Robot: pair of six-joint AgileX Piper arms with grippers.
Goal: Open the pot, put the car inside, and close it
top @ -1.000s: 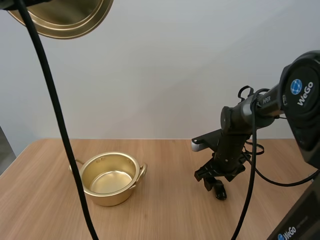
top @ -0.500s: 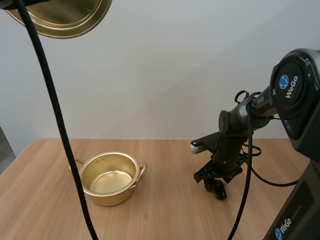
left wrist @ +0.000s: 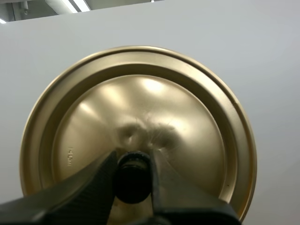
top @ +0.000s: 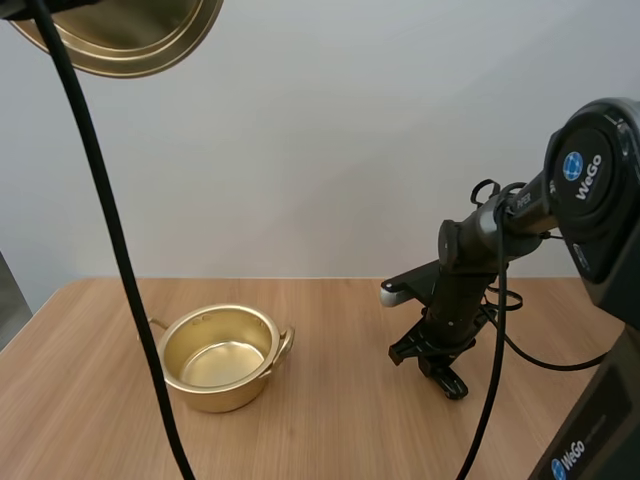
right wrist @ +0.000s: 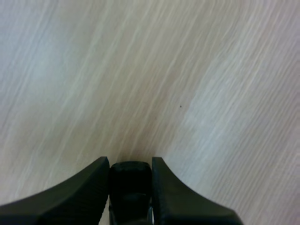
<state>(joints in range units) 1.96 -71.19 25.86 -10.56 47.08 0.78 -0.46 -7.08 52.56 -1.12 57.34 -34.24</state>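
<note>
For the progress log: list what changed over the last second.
The right tool shut on the small dark car, low over the table. Unchanged: the left tool holds the lid high by its knob; the open pot sits empty.

The pot [top: 220, 355] is shiny brass-gold inside and out. The lid [left wrist: 140, 108] is the same brass-gold, and its knob [left wrist: 132, 180] is black. The table [top: 340, 420] is light wood with fine straight grain. The left gripper [left wrist: 132, 158] and right gripper [right wrist: 130, 164] are black. The item [right wrist: 130, 187] in the right gripper is black.
</note>
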